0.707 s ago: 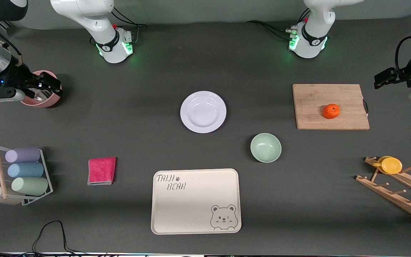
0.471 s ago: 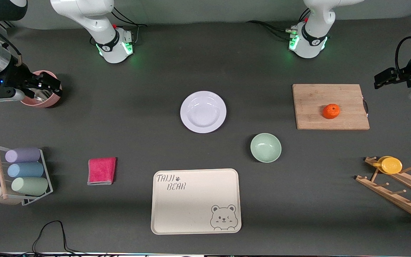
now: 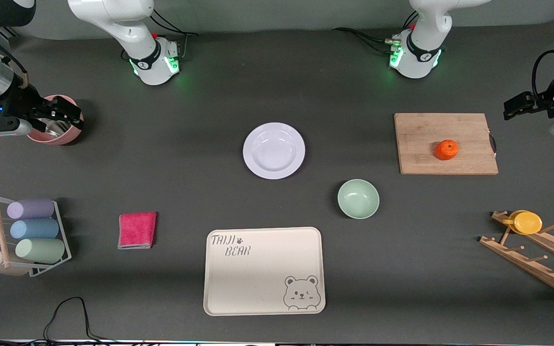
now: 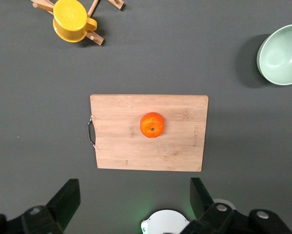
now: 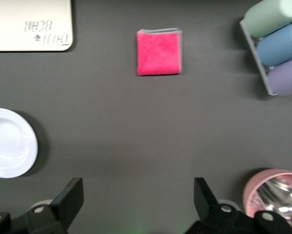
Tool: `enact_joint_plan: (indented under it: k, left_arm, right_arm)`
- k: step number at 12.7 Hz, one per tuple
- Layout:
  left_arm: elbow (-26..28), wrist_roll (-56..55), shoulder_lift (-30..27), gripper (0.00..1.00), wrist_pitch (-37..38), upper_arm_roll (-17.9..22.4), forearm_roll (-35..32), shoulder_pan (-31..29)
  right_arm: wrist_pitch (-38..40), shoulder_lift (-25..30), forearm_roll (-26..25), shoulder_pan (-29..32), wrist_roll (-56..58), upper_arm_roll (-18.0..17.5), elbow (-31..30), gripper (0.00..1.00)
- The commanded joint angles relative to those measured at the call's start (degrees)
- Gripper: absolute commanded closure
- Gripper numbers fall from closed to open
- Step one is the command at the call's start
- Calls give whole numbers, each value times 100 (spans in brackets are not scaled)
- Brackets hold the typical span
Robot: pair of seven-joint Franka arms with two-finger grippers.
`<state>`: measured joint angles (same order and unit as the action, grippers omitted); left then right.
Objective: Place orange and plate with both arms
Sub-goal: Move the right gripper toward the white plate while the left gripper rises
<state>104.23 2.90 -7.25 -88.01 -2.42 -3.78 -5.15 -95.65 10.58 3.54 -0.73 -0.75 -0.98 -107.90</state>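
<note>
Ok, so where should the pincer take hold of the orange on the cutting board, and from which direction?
Come straight down from above and close across the orange's widest middle. It is round, sits alone on the flat wooden cutting board, and has bare board all round it, so the left pincer, open, has room for both fingers.

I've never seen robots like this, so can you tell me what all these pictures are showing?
Two white robot arms stand at a dark table. One picture looks down from high across the table; the other two come from cameras on each arm's wrist. The left end effector hangs open near the wooden cutting board, where a small orange sits. The right end effector hangs open over a pink bowl. Neither holds anything. In the middle lies a white plate, with a mint-green bowl, a bear-printed tray and a pink cloth nearer the high camera.
</note>
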Motion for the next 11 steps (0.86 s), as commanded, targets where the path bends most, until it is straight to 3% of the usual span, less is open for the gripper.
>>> enact_joint_plan:
  k: [1, 4, 7, 9, 11]
  left_arm:
    - [-44, 62, 13, 0, 240, -13, -88, 23]
    - [498, 35, -441, 0, 443, -22, -97, 23]
    - [1858, 26, -1539, 0, 50, -22, -97, -4]
    - [2800, 26, -2129, 0, -478, 13, -97, -21]
    - [3032, 35, -2036, 0, -838, 22, -97, -65]
  right_arm:
    - [-76, -275, 470, -50, -12, 19, 77, 0]
    - [-252, -652, 1102, -68, -12, -16, 32, 0]
    - [-847, -952, 1727, -427, -4, -60, -203, 0]
    - [-1244, -1119, 2471, -455, 84, -234, -371, 0]
    - [-1822, -1181, 2931, -455, 102, -559, -660, 0]
